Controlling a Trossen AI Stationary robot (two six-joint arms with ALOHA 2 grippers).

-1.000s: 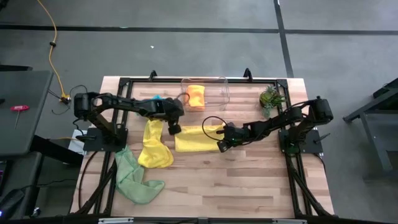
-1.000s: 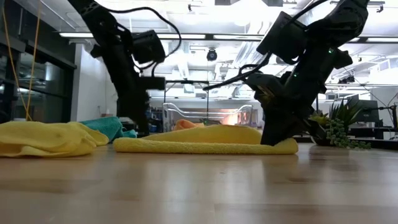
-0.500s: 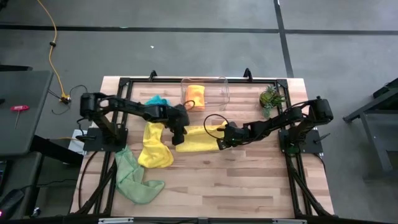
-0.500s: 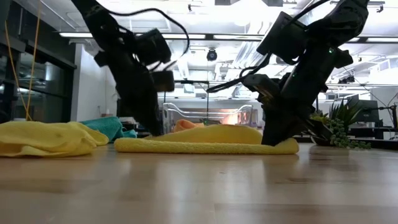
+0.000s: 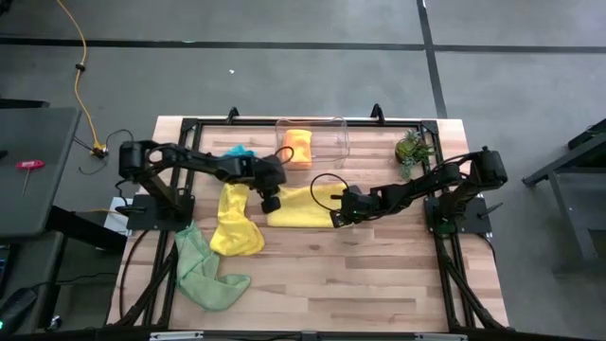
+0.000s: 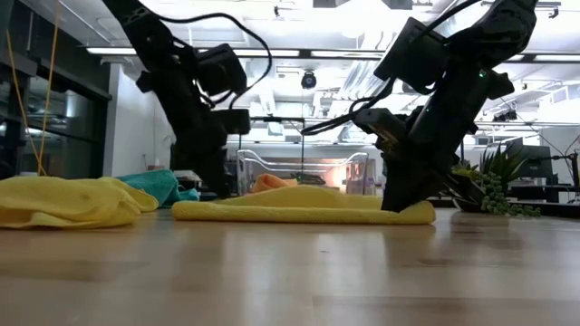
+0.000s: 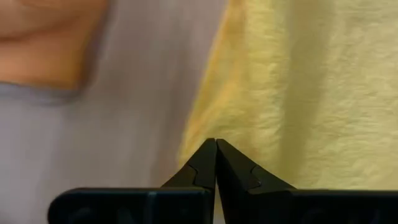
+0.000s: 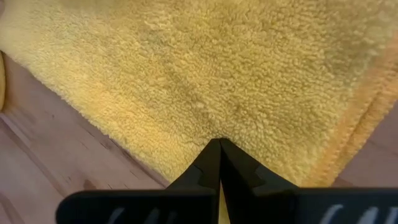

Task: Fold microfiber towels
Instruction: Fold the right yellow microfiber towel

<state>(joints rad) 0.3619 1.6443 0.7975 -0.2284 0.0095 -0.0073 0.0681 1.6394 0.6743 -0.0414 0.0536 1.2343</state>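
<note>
A flat yellow towel [image 5: 296, 209] lies at the centre of the high view, between the two grippers. The left gripper [image 5: 270, 203] sits at its left edge, fingers pressed together, with the cloth's edge just beside the tips [image 7: 216, 163]. The right gripper [image 5: 337, 216] rests at the right edge, fingers together against the pile [image 8: 220, 163]; whether they pinch cloth, I cannot tell. A crumpled yellow towel [image 5: 234, 222] lies lower left of the left gripper, a green towel [image 5: 204, 273] below it, a teal towel [image 5: 237, 152] above, and an orange towel [image 5: 298, 146] in the bin [image 5: 336, 128].

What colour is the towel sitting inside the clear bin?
Orange. The towel in the clear bin shows best in the high view.
</note>
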